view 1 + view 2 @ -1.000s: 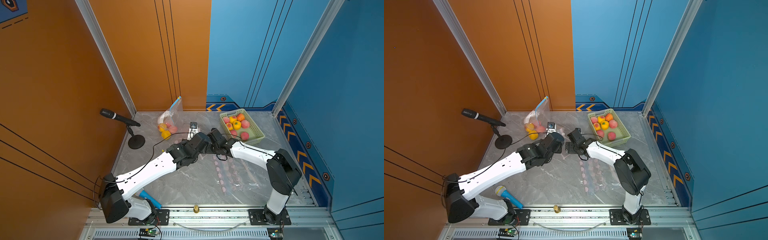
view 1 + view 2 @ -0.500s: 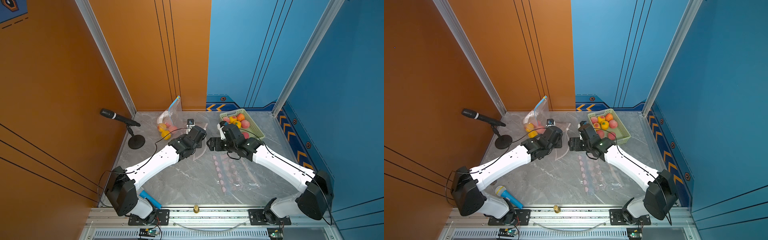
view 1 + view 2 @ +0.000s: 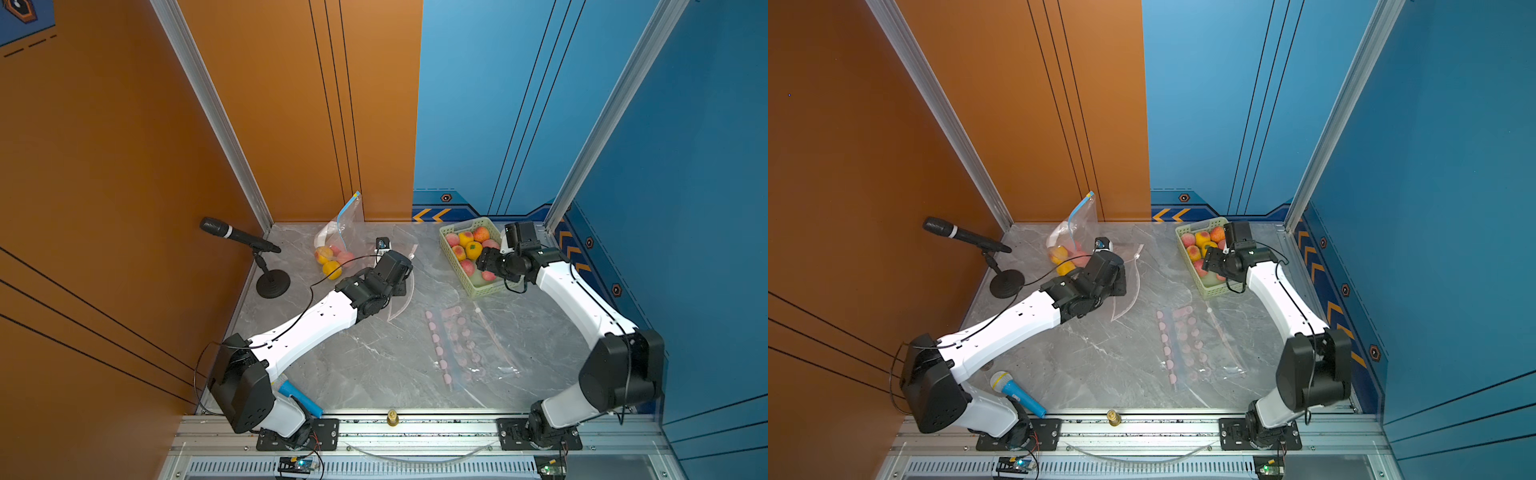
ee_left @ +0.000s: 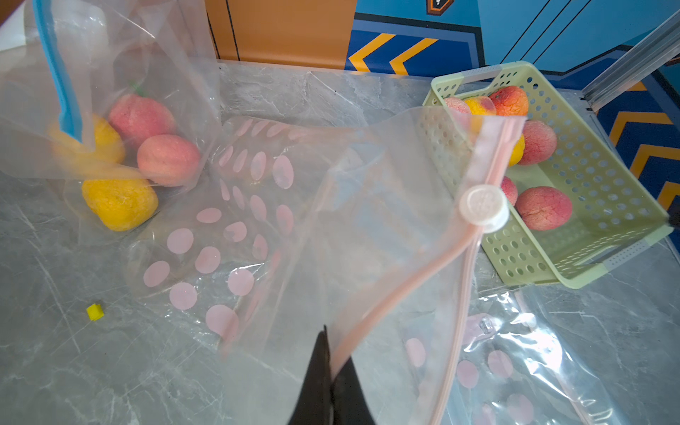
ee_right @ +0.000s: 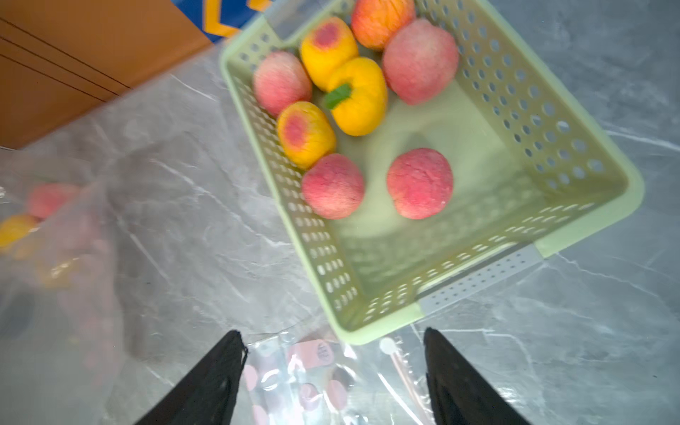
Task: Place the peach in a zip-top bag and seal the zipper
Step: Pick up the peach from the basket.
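The left gripper (image 4: 328, 362), jaws clamped on the bag (image 4: 368, 220) rim, holds it open. The right gripper (image 5: 331, 331) hovers at the basket (image 5: 596, 206), jaws apart; next it must close around a peach (image 5: 419, 182)

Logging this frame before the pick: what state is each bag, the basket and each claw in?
dotted bag: lifted, mouth partly open.
left claw: shut on the dotted bag's rim.
basket: upright, holding peaches.
right claw: open, empty.
blue-zip bag: holds fruit; seal unclear.
flat bag: lying flat, untouched.
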{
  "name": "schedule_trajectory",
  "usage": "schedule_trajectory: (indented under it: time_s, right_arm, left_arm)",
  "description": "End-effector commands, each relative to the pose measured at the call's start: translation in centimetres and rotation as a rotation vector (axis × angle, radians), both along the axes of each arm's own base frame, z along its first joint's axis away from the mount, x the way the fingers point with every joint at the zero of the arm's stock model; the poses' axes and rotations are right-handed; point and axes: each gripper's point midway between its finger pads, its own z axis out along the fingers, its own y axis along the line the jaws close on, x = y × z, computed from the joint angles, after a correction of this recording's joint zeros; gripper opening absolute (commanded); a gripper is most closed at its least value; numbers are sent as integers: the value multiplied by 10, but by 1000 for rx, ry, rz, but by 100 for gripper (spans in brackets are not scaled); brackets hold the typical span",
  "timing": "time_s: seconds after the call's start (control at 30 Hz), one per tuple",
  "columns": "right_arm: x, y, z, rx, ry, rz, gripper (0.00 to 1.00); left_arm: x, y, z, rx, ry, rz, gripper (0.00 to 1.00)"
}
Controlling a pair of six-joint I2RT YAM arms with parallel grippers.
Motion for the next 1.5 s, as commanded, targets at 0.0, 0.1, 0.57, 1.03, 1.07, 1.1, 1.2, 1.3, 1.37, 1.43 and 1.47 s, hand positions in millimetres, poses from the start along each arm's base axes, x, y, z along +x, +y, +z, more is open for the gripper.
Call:
schedule_trajectory:
  time_s: [0.0,0.1,0.57,1.03,1.07,1.1,1.2,1.3,1.37,1.43,1.47]
  right_arm:
    - [4,-17,-28,-52,127,41,79]
    - [23,-28,-45,-99,162,47,81]
    - [70,-48,-101,-251,303,56,83]
    - [66,-39,-132,-220,378,97,71]
    - [66,-39,-132,-221,378,99,69]
    - [66,-39,-132,-221,378,98,67]
    - [67,-37,-130,-217,371,108,60]
    - [68,-35,-121,-221,350,115,55]
    - [69,-33,-109,-224,326,119,53]
    - [69,-32,-95,-232,295,119,51]
    - [69,-30,-87,-233,278,119,50]
  left_arm:
    - [-2,1,5,-43,-5,-4,0]
    - [-1,2,6,-45,-7,-3,0]
    - [0,7,6,-65,-6,7,0]
    - [-1,6,4,-75,0,6,0]
    - [-1,6,4,-75,1,7,0]
    - [0,6,4,-74,0,8,0]
    - [0,7,3,-76,3,9,0]
    - [-1,6,3,-81,3,8,0]
    - [0,5,3,-85,4,8,0]
    - [1,4,3,-87,6,7,0]
    - [0,4,2,-89,7,7,0]
